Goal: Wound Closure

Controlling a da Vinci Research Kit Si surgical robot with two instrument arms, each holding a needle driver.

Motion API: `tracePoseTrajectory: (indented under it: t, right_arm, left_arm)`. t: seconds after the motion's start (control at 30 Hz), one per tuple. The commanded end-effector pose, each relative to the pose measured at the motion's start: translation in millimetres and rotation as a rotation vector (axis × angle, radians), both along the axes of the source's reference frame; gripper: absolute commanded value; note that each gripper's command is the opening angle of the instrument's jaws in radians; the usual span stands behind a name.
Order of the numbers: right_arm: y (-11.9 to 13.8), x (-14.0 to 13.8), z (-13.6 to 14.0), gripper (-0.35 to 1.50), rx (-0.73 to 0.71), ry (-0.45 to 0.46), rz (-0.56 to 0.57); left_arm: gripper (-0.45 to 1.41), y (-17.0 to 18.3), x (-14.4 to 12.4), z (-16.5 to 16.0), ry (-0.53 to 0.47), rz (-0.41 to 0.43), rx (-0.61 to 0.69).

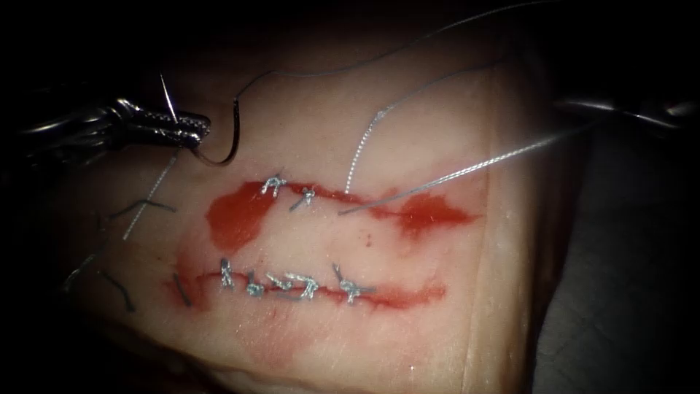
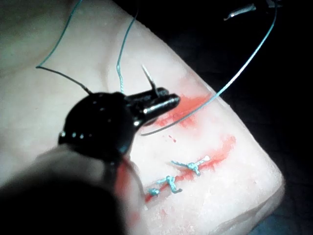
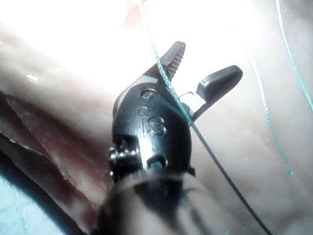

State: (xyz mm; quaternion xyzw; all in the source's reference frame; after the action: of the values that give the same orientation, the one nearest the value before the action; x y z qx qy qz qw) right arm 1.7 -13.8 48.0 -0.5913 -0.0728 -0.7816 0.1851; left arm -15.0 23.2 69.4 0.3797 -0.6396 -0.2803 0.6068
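Note:
My left tool (image 1: 198,131) comes in from the left, its jaws shut on the curved needle (image 1: 232,138) a short way behind the point. The needle is clear of the tissue (image 1: 408,321), above and left of the upper cut (image 1: 350,201); its point sticks up past the jaws (image 2: 146,74). Thread (image 1: 328,69) trails from the needle's blunt end to the upper right. Two strands leave the upper cut beside two stitches (image 1: 273,185); one taut strand (image 1: 467,171) runs toward my right tool (image 1: 576,106). Those jaws (image 3: 205,61) stand open, a thread (image 3: 168,81) crossing them.
A lower cut (image 1: 408,295) carries several stitches (image 1: 299,284). Red fluid (image 1: 237,215) pools at the left end of the upper cut and at its right end (image 1: 430,211). Cut ends of thread (image 1: 120,288) lie on the tissue's left side.

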Motion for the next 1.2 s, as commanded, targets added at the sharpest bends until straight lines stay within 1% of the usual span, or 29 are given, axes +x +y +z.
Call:
tracePoseTrajectory:
  t: [0.03, 0.2, 0.27, 0.33, 0.53, 0.6, 0.67, 0.7, 0.8, 0.83, 0.87, 0.97, 1.03, 1.07, 1.13, 1.17, 1.2]
  right_arm:
    - [-1.0, 2.5, 0.0, 1.08, -0.015, 0.066, -0.025]
    - [-2.5, 4.5, -1.5, 1.06, -0.009, 0.203, -0.076]
    - [-3.4, 5.2, -2.2, 1.22, 0.027, 0.220, -0.066]
    - [-4.1, 5.8, -2.8, 1.17, 0.073, 0.229, -0.049]
    - [-6.3, 8.4, -4.3, 1.13, 0.160, 0.274, -0.038]
    - [-7.0, 9.3, -4.2, 1.01, 0.170, 0.291, -0.048]
    - [-7.8, 10.3, -3.6, 0.91, 0.179, 0.298, -0.060]
    - [-8.1, 10.7, -3.3, 0.91, 0.185, 0.301, -0.063]
    - [-9.0, 12.1, -1.8, 1.01, 0.196, 0.290, -0.096]
    - [-9.1, 12.5, -1.3, 1.10, 0.196, 0.285, -0.114]
    - [-9.3, 12.9, -0.7, 1.13, 0.196, 0.282, -0.137]
    - [-9.6, 14.0, 1.3, 1.18, 0.182, 0.289, -0.180]
    - [-9.7, 14.5, 2.7, 1.13, 0.168, 0.297, -0.198]
    - [-9.8, 14.7, 3.3, 1.15, 0.162, 0.297, -0.201]
    - [-10.0, 15.1, 4.8, 1.10, 0.161, 0.287, -0.200]
    - [-10.2, 15.3, 5.4, 1.01, 0.157, 0.271, -0.196]
    - [-10.3, 15.5, 5.9, 0.83, 0.156, 0.249, -0.196]
  left_arm:
    - [-0.45, 0.2, -0.5, 0.5, 0.000, 0.000, -0.002]
    - [-0.45, 0.2, -0.5, 0.5, 0.000, 0.000, -0.002]
    - [-0.45, 0.2, -0.5, 0.5, 0.000, 0.000, -0.002]
    - [-0.45, 0.2, -0.5, 0.6, 0.000, 0.000, -0.002]
    - [-0.45, 0.2, -0.6, 0.6, 0.001, 0.000, 0.003]
    - [-0.45, 0.2, -0.6, 0.6, 0.001, 0.000, 0.003]
    - [-0.45, 0.2, -0.6, 0.6, 0.001, -0.001, 0.003]
    - [-0.45, 0.2, -0.6, 0.6, 0.001, -0.001, 0.003]
    - [-0.45, 0.2, -0.6, 0.6, 0.001, -0.001, 0.003]
    - [-0.45, 0.1, -0.6, 0.6, 0.001, -0.001, 0.003]
    - [-0.45, 0.1, -0.6, 0.6, 0.001, -0.001, 0.003]
    - [-0.45, 0.1, -0.7, 0.6, 0.001, -0.001, 0.003]
    - [-0.45, 0.1, -0.7, 0.5, 0.002, -0.002, 0.003]
    - [-0.45, 0.1, -0.7, 0.5, 0.002, -0.002, 0.003]
    - [-0.45, 0.1, -0.7, 0.5, 0.002, -0.002, 0.003]
    - [-0.45, 0.1, -0.8, 0.5, 0.000, 0.000, 0.003]
    - [-0.45, 0.1, -0.8, 0.5, 0.000, 0.000, 0.003]
